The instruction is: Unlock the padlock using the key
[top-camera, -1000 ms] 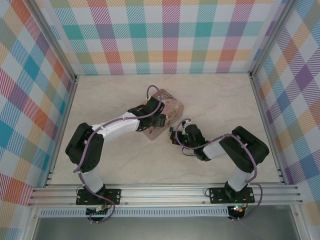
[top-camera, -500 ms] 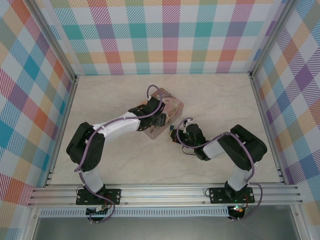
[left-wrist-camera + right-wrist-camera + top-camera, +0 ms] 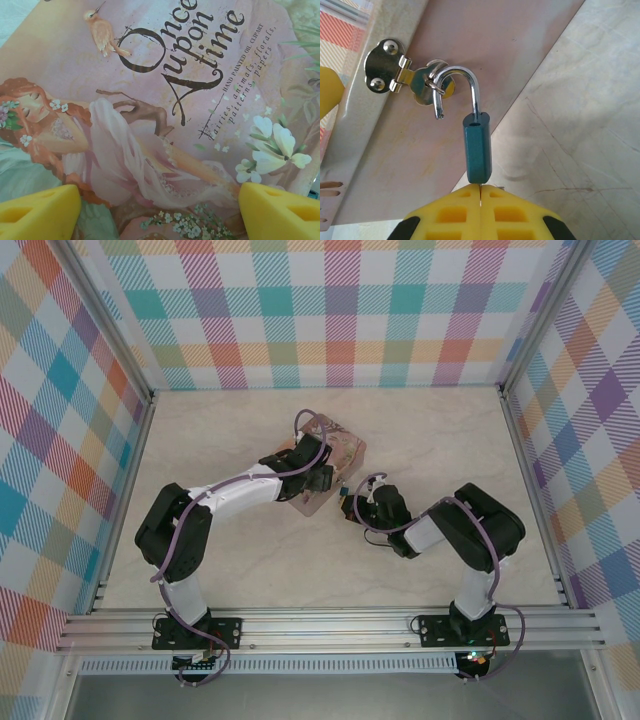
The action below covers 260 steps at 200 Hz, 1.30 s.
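Observation:
The teal padlock (image 3: 479,150) hangs by its silver shackle from the tin's hasp ring. One shackle leg is out of the body, its free end bare. My right gripper (image 3: 480,192) is shut right under the padlock's base, and a thin sliver of the key (image 3: 480,187) shows between its pads, running up into the lock. In the top view the padlock (image 3: 344,487) is a small teal speck between the tin and the right gripper (image 3: 350,502). My left gripper (image 3: 160,212) is held open above the pink illustrated tin (image 3: 150,100).
The tin (image 3: 340,452) sits tilted near the table's middle with the left gripper (image 3: 318,480) over it. Its metal hasp (image 3: 395,75) faces the right arm. Marble tabletop (image 3: 580,125) lies open to the right of the padlock. Checked walls enclose the table.
The right gripper has barely moved. The tin has tipped slightly under the left gripper.

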Available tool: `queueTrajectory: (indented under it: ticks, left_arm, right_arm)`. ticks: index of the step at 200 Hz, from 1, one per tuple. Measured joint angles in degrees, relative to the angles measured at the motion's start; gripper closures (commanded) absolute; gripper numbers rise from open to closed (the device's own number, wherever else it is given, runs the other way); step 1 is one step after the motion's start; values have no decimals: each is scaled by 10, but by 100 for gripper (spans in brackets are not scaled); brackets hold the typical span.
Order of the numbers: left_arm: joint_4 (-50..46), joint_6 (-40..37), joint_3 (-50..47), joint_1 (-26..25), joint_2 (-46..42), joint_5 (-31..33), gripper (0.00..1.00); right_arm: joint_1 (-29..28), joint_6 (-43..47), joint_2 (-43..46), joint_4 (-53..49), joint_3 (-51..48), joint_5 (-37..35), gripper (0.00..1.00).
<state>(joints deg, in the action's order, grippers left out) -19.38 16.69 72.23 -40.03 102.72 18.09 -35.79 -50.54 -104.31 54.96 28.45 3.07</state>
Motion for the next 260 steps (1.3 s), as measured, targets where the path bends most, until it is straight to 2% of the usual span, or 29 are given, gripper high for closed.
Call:
queueTrajectory:
  ticks: [79, 149, 208, 233, 260]
  left_arm:
    - [0, 0, 0, 0, 1, 0, 16]
    - [0, 0, 0, -1, 1, 2, 16]
    - [0, 0, 0, -1, 1, 3, 16]
    - [0, 0, 0, -1, 1, 5, 16]
    - [0, 0, 0, -2, 1, 6, 16]
  right_arm:
    - [2, 19, 0, 3, 0, 5, 100]
    - [9, 45, 2, -5, -1, 4, 79]
    - [12, 79, 44, -17, -27, -11, 62]
    - [24, 108, 76, -29, -30, -4, 59]
    - [58, 136, 85, -30, -30, 40, 59]
